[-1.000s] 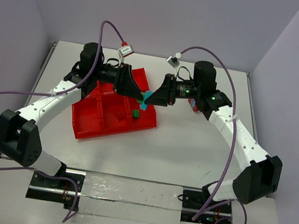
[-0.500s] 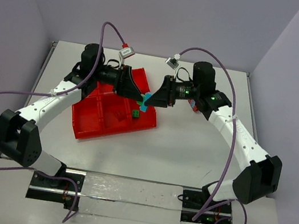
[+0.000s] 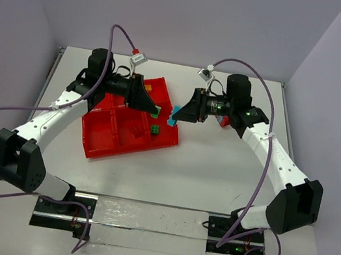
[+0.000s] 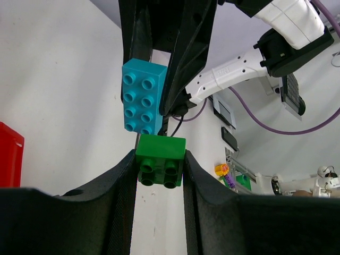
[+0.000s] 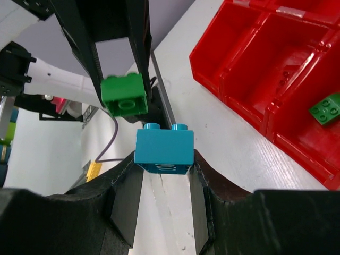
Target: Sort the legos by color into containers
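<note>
**Two bricks held apart in the air, each ready for its compartment**

The left claw (image 4: 159, 169) is clamped on a green brick (image 4: 160, 155) and the right claw (image 5: 163, 162) pinches a teal brick (image 5: 163, 147), the two just apart by the red tray's (image 3: 98, 144) right edge. A loose green brick (image 3: 155, 129) lies in a compartment at that end. The next move is probably to carry the held green over it and let go, while the teal needs a compartment of its own.
</note>
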